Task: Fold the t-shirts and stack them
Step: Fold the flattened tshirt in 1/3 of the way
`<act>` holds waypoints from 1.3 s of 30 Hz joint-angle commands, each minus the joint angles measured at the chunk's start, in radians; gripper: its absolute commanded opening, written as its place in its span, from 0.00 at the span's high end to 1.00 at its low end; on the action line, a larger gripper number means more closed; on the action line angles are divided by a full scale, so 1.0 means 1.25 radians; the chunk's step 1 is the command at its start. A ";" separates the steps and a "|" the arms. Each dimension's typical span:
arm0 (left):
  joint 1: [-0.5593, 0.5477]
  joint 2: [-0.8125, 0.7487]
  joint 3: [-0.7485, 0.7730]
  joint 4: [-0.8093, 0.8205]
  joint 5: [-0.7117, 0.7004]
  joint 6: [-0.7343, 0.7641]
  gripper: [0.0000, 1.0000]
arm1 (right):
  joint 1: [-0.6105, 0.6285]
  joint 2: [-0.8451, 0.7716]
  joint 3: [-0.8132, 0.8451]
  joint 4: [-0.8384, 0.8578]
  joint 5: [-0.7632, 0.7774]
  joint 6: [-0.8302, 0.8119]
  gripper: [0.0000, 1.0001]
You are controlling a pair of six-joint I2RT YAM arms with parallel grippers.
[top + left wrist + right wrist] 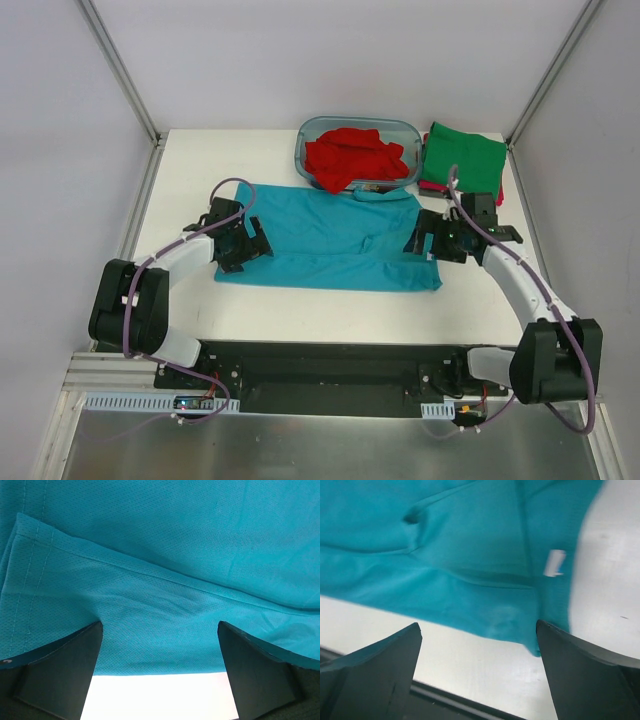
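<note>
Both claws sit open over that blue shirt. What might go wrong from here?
1. The left gripper straddles layered cloth on the teal shirt; it may pinch only the top layer, leaving the fold lopsided.
2. The right gripper is at the shirt's right edge, partly over the table; its grip could slip off.
3. The shirt's far edge lies by the tub; lifting might snag it.
</note>
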 commanded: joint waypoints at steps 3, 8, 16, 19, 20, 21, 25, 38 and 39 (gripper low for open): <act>0.009 -0.010 -0.019 -0.058 0.005 0.024 0.01 | 0.122 0.035 -0.013 0.048 -0.114 0.053 0.01; 0.009 -0.021 -0.026 -0.057 -0.017 0.025 0.01 | 0.123 0.158 0.015 0.068 0.023 0.041 0.01; 0.009 -0.058 -0.076 -0.076 -0.033 -0.009 0.01 | 0.117 0.249 -0.034 0.038 0.010 0.074 0.01; 0.009 -0.116 -0.131 -0.078 -0.024 -0.036 0.01 | 0.116 0.159 -0.124 0.020 0.046 0.128 0.04; 0.009 -0.137 -0.151 -0.081 -0.028 -0.046 0.01 | 0.117 0.132 -0.144 0.008 0.059 0.138 0.04; 0.009 -0.163 -0.176 -0.087 -0.029 -0.057 0.01 | 0.116 0.101 -0.170 -0.003 0.059 0.144 0.04; 0.009 -0.261 -0.266 -0.104 -0.007 -0.093 0.01 | 0.119 0.006 -0.239 -0.046 0.051 0.174 0.04; 0.007 -0.604 -0.399 -0.246 0.016 -0.185 0.01 | 0.138 -0.175 -0.298 -0.098 0.051 0.181 0.04; 0.007 -0.616 -0.402 -0.254 0.021 -0.196 0.01 | 0.138 -0.174 -0.292 -0.100 0.064 0.177 0.04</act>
